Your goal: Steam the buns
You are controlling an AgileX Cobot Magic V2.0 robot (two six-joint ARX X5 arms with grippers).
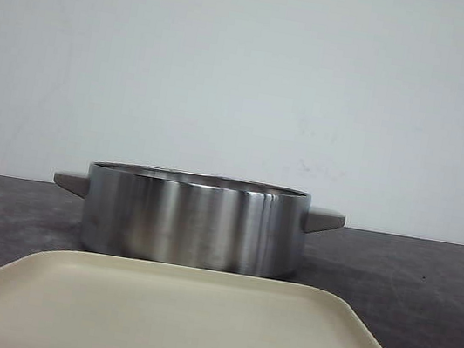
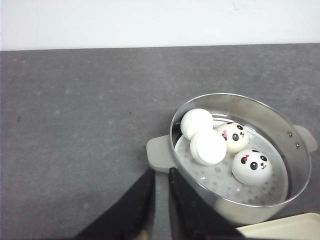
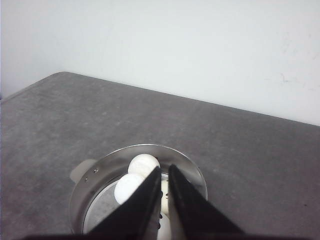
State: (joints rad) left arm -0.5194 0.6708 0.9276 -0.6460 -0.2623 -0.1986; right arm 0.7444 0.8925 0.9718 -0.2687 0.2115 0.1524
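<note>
Several white buns lie in the steel steamer pot (image 2: 296,150) on its perforated tray. Two show panda faces (image 2: 252,166) (image 2: 233,136); two others (image 2: 196,123) (image 2: 208,147) are turned over, plain white. My left gripper (image 2: 161,171) is held high, back from the pot, jaws shut with nothing between them. My right gripper (image 3: 164,167) is held high and back from the pot (image 3: 100,167) too, shut and empty, hiding part of the buns (image 3: 143,164). In the front view the pot (image 1: 194,221) hides its contents, and neither gripper shows.
A beige square plate (image 1: 173,324) sits right in front of the pot, nearest the robot; its corner (image 2: 285,230) shows in the left wrist view. The dark grey table (image 2: 75,125) runs back to a white wall.
</note>
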